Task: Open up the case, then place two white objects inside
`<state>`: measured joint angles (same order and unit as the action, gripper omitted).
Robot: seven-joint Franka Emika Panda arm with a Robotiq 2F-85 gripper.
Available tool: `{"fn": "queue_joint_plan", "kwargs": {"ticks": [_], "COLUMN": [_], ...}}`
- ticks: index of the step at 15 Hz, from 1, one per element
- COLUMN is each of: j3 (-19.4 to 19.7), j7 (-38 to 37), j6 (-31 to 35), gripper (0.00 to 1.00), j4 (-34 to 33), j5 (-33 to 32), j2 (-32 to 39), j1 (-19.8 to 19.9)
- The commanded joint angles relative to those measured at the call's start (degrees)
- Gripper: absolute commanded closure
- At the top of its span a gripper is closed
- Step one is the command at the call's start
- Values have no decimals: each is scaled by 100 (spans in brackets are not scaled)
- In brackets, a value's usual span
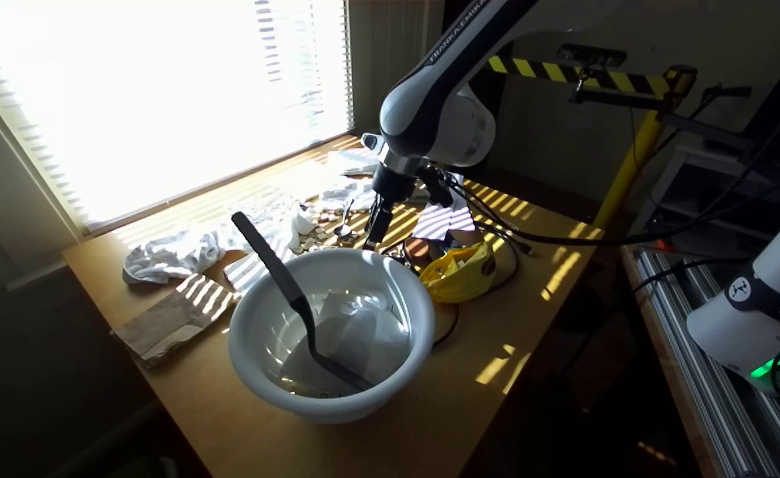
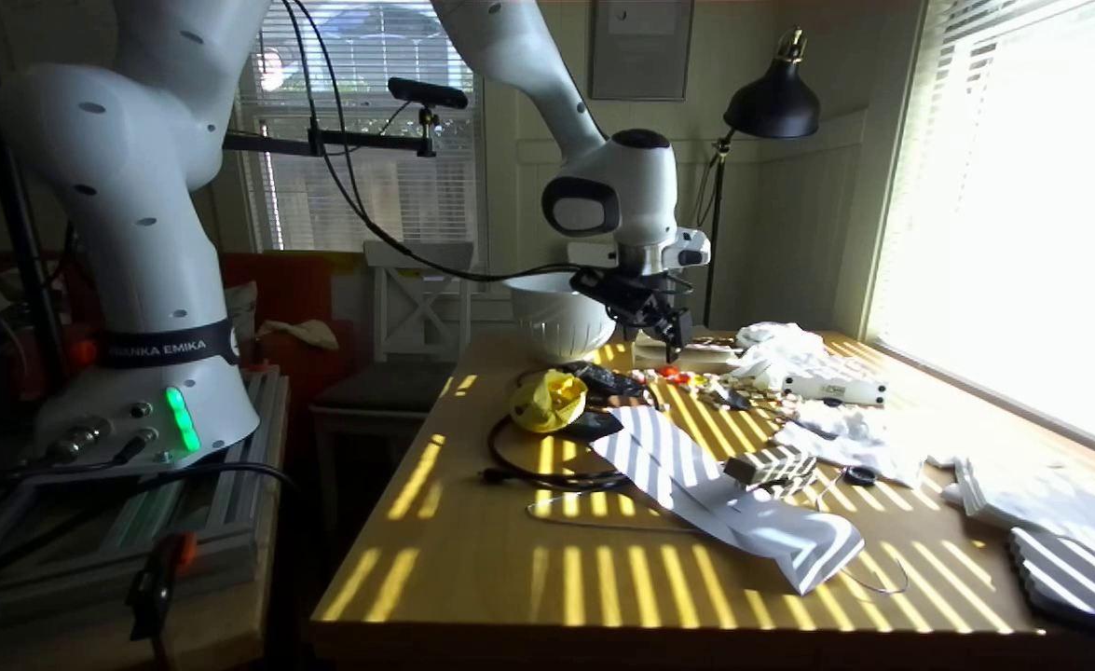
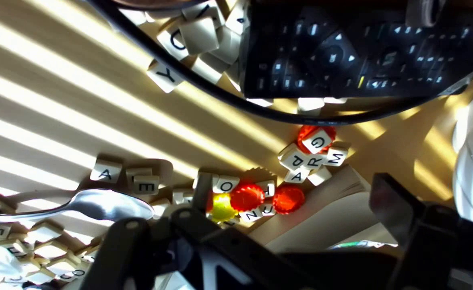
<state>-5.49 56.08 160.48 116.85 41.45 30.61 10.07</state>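
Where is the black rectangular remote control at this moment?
In the wrist view, the black remote control lies at the upper right, with a thin black cable curving below it and white square tiles clustered at its left end.

The yellow case (image 1: 463, 288) (open) sits near the pale bowl (image 1: 330, 408).

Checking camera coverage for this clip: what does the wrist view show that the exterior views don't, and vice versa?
Only the wrist view shows readable letters on the tiles and button markings on the remote.
Only the exterior views show the yellow case and the robot's base.
Shared: the gripper, the table striped with sunlight, and seemingly the pale bowl.
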Motion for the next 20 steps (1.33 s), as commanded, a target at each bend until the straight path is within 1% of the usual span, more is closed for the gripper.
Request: {"fn": "queue_joint_plan", "kwargs": {"ticks": [1,2,4,5,6,7,9,10,11,14,16,20], "j3": [160,186,-321,-343,-341,-399,-433,-510,-469,-457,-342,-129], "j7": [-560,-685,-343,-411,-634,-626,-618,-556,-628,-940,-1302,-2163], "j6": [-122,-229,-900,-1008,-578,-636,-635,-437,-75,666,863,776], "gripper": [0,0,0,0,0,0,0,0,0,0,0,0], "j4": [-1062,-1292,-1745,-1848,-1337,-1431,-1415,-1300,-1204,-1305,-1466,-1782], "j5": [-821,-1109,-1514,-1650,-1611,-1652,-1662,-1580,-1597,-1728,-2022,-2713], "j2": [794,938,1158,1204,937,993,992,959,961,1176,1362,1619], "j1": [-77,-58,513,571,467,555,606,650,585,541,485,374]}}
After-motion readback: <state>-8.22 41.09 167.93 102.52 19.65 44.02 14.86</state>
